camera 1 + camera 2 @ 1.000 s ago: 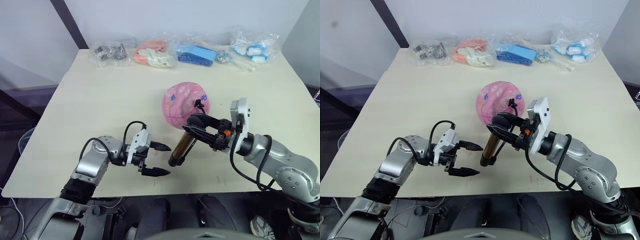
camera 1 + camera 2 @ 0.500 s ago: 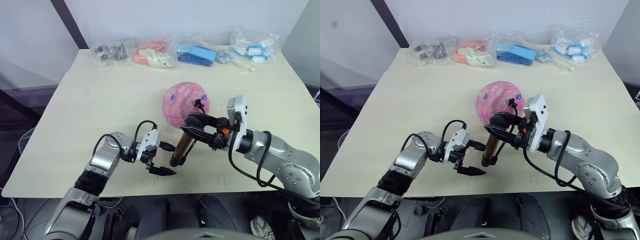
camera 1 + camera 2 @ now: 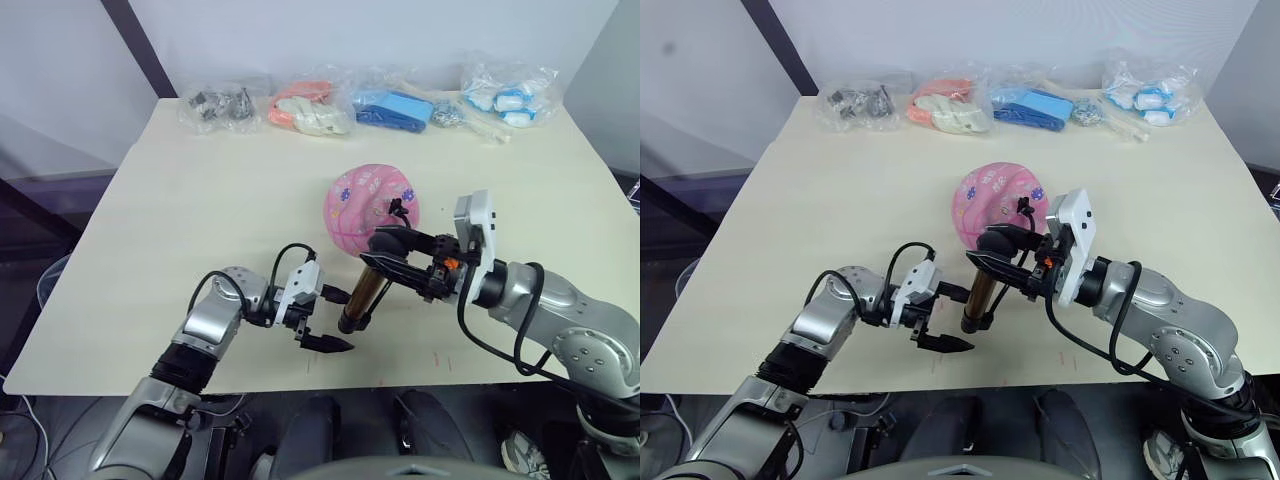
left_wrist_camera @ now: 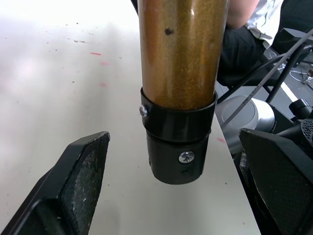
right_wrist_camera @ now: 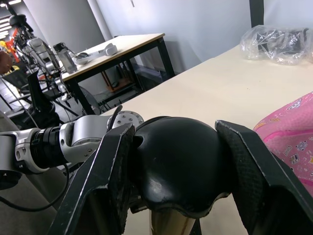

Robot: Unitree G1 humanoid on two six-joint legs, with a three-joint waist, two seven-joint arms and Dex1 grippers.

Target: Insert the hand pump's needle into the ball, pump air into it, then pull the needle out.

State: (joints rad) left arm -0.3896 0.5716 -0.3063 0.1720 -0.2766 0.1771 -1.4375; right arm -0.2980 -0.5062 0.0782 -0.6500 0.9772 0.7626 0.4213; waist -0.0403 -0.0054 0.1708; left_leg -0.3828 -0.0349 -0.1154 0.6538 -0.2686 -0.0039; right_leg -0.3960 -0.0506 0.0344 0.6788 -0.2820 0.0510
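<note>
A lab or workshop is suggested: a plain pale table [image 3: 200,200] is set against a grey wall, clear bags of parts [image 3: 218,105] are lined along its far edge, and another workbench [image 5: 122,46] is seen beyond.

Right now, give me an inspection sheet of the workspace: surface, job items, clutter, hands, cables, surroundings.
Surface: beige table, a few small red marks near the front edge.
Job's things: pink ball mid-table; hand pump tilted in front of it, lower cap low over the table; thin hose reaches the ball's top, needle too small to tell.
Clutter: clear bags of small items along the far edge.
Hands: right hand shut on the pump's black handle; left hand open, fingers either side of the lower cap.
Cables: black wires on both wrists.
Surroundings: another table, chairs.
</note>
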